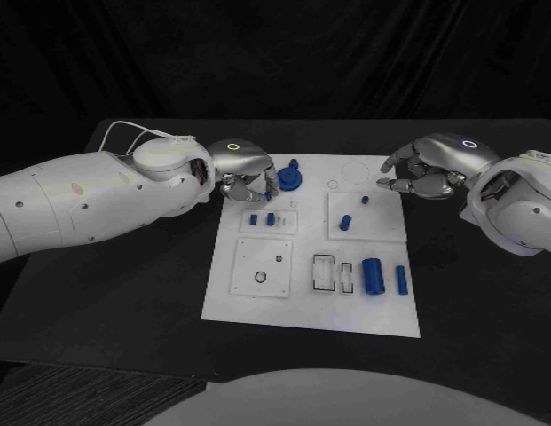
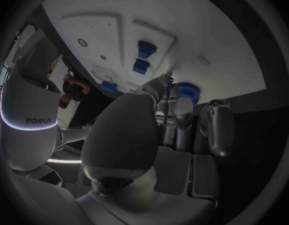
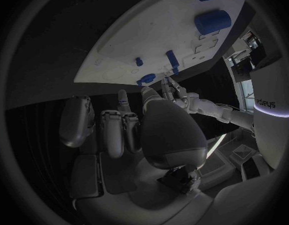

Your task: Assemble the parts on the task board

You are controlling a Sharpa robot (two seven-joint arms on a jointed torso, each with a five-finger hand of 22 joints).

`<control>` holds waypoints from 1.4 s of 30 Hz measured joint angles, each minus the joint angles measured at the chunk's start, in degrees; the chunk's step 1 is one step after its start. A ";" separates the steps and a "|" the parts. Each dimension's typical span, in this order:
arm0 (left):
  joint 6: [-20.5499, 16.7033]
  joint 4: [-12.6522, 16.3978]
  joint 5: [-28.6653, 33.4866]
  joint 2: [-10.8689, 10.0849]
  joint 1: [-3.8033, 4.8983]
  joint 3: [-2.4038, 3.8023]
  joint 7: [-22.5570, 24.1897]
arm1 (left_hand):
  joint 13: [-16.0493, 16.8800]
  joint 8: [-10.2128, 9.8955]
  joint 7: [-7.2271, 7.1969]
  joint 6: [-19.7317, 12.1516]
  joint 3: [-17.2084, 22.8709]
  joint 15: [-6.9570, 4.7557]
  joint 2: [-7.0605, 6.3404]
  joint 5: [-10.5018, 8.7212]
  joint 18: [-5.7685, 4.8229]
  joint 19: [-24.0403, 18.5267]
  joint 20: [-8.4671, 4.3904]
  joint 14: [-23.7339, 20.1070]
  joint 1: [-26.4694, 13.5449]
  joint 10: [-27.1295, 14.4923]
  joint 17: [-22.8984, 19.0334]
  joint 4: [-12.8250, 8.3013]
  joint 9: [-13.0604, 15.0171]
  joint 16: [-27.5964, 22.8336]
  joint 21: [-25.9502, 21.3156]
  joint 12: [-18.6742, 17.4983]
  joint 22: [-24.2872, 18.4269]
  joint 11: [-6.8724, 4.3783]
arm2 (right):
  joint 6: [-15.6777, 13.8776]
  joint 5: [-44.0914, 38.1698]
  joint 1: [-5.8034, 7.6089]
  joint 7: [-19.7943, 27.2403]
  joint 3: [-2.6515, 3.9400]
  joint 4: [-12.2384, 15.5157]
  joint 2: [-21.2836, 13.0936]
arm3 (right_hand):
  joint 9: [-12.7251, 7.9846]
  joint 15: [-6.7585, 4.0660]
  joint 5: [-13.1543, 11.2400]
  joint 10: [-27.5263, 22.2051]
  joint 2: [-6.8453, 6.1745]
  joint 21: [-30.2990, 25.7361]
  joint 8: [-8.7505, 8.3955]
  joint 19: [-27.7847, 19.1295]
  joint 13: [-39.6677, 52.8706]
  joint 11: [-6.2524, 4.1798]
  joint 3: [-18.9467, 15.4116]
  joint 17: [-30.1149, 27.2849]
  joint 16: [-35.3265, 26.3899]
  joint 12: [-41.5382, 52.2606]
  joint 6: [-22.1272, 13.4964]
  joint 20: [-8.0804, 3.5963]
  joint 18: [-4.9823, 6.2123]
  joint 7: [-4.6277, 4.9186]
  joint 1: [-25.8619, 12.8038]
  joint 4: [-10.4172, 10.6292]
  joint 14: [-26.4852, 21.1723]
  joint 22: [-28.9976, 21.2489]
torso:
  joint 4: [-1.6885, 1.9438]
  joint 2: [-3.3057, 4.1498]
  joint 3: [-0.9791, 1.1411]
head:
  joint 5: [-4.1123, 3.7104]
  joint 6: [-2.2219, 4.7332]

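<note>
Left hand [image 2: 176, 115] fingertips pinch a small blue peg [image 2: 187, 91].

Parts [image 1: 373, 276] on task board [image 1: 303, 312]

Two white arms with silver hands

The left arm [image 1: 83, 200] and the right arm [image 1: 531, 209] have smooth white shells with small dark screw holes. Each silver hand, left hand [image 1: 240, 167] and right hand [image 1: 435, 164], carries a small glowing ring on its back.
</note>
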 measured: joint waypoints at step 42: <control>0.71 -2.07 -0.01 0.57 -1.72 -0.01 -1.50 | -1.99 -0.61 -6.43 -18.88 -2.76 0.96 -2.26 -2.17 0.92 -2.13 0.69 -2.81 -2.86 -10.48 -3.31 1.42 -6.08 -1.51 -4.01 -5.96 0.00 2.00 | 0.30 0.04 -0.26 0.02 0.00 -0.05 -0.08 | -0.03 0.00 -0.01 0.00 -0.01 0.00 0.00 0.00 -0.01 0.00 0.00 0.00 0.00 0.00 0.00 0.00 0.00 0.00 0.46 0.00 0.00 -0.02 | -0.03 -0.08 0.01 | -0.31 0.00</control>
